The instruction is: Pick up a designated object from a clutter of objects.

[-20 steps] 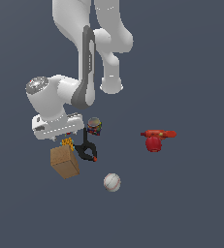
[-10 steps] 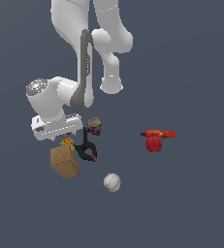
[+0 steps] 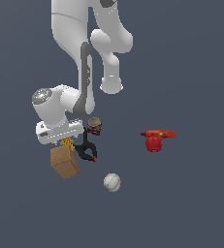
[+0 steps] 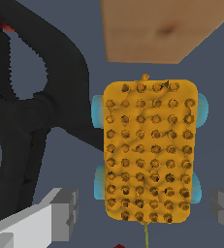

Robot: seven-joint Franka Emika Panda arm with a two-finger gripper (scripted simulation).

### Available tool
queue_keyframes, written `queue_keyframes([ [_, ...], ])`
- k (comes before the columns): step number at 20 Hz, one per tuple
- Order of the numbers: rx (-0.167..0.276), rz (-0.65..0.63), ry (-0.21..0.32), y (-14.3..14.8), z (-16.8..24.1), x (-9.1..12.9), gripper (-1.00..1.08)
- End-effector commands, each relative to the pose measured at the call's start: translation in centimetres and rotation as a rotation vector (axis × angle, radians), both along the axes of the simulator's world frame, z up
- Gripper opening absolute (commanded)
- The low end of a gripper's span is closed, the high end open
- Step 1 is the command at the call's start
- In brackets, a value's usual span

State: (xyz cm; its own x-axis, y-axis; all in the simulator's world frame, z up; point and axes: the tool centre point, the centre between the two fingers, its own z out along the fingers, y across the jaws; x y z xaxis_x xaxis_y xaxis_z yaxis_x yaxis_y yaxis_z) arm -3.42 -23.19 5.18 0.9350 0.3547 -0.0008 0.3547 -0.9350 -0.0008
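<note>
The designated object is a flat orange-yellow studded brick (image 4: 150,150) with teal bits on its sides. In the wrist view it lies flat below my gripper (image 4: 145,210). The gripper is open, with one grey finger (image 4: 62,213) on each side of the brick's near end and a gap to the brick on both sides. In the exterior view the brick (image 3: 67,143) peeks out just under the white hand (image 3: 59,131). It sits between the brown box (image 3: 65,161) and the black clamp (image 3: 87,150). The fingertips are hidden in that view.
The brown box (image 4: 167,29) sits just off the brick's far end, and the black clamp (image 4: 31,111) lies close along one side. A small colourful can (image 3: 94,126) stands behind the clamp. A white baseball (image 3: 112,182) and a red drill shape (image 3: 154,139) lie toward the exterior view's right.
</note>
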Motion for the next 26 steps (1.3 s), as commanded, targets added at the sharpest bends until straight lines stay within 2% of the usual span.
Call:
queue_keyframes([
  [1,0.000,0.001,-0.001,0.0,-0.8,0.0,1.00],
  [5,0.000,0.001,-0.001,0.0,-1.3,0.1,1.00],
  [6,0.000,0.001,-0.001,0.0,-1.3,0.1,-1.00],
  [18,-0.001,0.000,-0.002,0.0,-1.1,0.1,-1.00],
  [26,-0.001,0.000,-0.002,2.4,0.6,0.0,-1.00],
])
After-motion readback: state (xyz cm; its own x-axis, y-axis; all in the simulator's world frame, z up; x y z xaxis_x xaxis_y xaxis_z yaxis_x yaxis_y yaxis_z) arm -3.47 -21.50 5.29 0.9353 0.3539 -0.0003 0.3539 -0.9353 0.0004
